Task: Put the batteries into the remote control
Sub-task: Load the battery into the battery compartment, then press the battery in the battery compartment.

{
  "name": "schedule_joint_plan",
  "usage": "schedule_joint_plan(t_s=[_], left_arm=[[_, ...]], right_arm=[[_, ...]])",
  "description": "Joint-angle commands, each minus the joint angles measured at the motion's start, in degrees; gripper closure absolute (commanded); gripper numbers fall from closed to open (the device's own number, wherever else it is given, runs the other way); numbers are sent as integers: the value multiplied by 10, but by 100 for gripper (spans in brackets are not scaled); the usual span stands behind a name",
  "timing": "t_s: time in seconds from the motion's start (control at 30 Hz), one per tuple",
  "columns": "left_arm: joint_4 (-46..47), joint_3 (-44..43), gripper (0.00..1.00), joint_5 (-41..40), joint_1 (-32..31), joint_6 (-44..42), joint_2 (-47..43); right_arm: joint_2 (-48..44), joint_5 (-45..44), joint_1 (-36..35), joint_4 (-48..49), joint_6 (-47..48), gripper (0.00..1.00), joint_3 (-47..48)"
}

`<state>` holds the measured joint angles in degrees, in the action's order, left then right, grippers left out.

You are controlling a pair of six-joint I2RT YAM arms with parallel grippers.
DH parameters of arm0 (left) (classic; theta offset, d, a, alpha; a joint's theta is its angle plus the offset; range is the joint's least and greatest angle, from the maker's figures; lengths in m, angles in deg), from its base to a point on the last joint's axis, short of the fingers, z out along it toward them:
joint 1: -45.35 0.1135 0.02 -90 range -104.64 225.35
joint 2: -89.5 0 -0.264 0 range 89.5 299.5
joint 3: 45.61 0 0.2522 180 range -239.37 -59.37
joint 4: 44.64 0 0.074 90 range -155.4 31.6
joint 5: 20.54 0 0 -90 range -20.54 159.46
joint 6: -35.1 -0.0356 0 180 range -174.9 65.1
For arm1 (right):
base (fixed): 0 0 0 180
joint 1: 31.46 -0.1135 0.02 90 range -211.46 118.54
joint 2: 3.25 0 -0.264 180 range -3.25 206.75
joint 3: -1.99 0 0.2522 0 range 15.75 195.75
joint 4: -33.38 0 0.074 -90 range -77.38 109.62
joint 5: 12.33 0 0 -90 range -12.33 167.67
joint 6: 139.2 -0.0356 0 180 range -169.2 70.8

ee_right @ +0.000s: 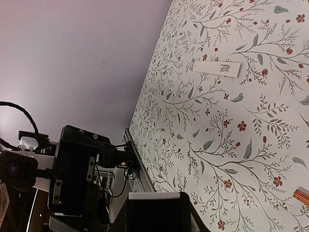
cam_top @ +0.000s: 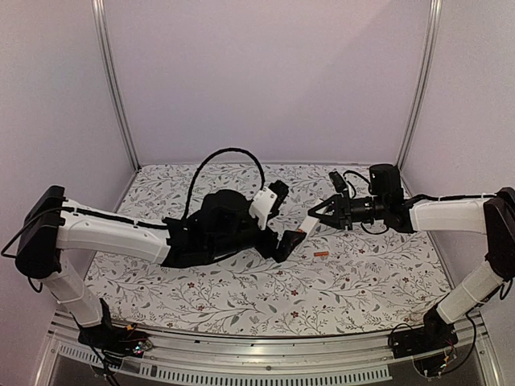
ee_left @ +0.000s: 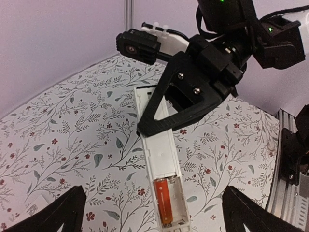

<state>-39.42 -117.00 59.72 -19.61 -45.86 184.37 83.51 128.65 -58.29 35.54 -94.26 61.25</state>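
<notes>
The remote control (ee_left: 155, 145) is a slim white bar held off the table, back side up, with its battery bay uncovered. My right gripper (ee_left: 166, 113) is shut on its upper half, its black fingers (ee_left: 186, 104) across the casing. One orange battery (ee_left: 164, 200) lies in the left slot of the bay; the slot beside it is empty. My left gripper (ee_left: 153, 203) is open wide, its fingertips (ee_left: 65, 212) standing either side of the remote's lower end without touching it. A second orange battery (cam_top: 322, 255) lies on the table below the right gripper (cam_top: 320, 214), and shows at the edge of the right wrist view (ee_right: 301, 196).
A small white rectangular piece (ee_right: 217, 67) with dark print lies flat on the flowered tablecloth (cam_top: 241, 297). The left arm's black cable (cam_top: 229, 153) loops above the table. Purple walls and metal posts (cam_top: 113, 88) close in the back and sides.
</notes>
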Motion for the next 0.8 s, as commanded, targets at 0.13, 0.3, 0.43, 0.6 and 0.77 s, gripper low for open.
schedule_joint_plan(t_s=[0.13, 0.3, 0.43, 0.6, 0.77], left_arm=[[32, 59, 0, -46, 15, 222, -52], [95, 97, 1, 53, 42, 346, -51], [157, 109, 1, 77, 41, 425, -26], [200, 106, 1, 87, 41, 477, 4], [209, 85, 0, 93, 40, 508, 29]], right_arm=[[-6, -18, 3, 12, 0, 100, 14], [-22, -41, 3, 12, 3, 100, 14], [-32, -57, 3, 26, -3, 100, 14], [-28, -52, 2, 50, -19, 100, 20], [-24, -48, 0, 61, -26, 100, 21]])
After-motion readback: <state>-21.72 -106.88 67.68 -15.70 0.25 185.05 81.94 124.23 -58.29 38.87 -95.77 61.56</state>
